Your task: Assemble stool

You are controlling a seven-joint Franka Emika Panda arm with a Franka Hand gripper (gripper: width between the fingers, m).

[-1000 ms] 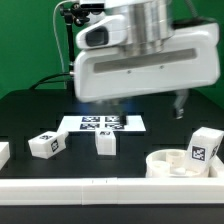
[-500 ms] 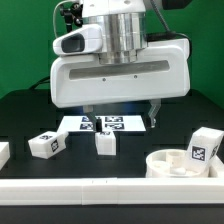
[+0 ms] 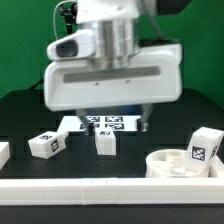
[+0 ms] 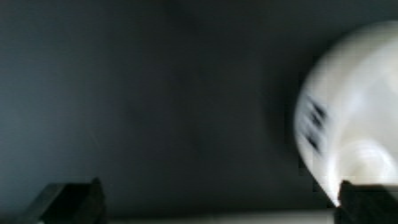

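The round white seat (image 3: 172, 163) lies at the front on the exterior view's right. A tagged leg (image 3: 203, 148) stands at its far rim. Two more legs (image 3: 45, 144) (image 3: 104, 143) lie in front of the marker board (image 3: 103, 124), and the end of a white side rail shows at the left edge. My gripper (image 3: 116, 120) hangs open over bare dark table, with nothing between its fingers (image 3: 147, 121). The wrist view shows the gripper (image 4: 217, 205) with its jaws wide apart over dark table. A blurred white part (image 4: 352, 110) lies off to one side there; which part it is I cannot tell.
A long white rail (image 3: 100, 188) runs along the table's front edge. The arm's large white body (image 3: 112, 80) hides the middle of the back of the table. A green wall stands behind.
The gripper has moved towards the exterior view's left and a little lower, ending over bare dark table. Its jaws have stayed open. The parts have not moved.
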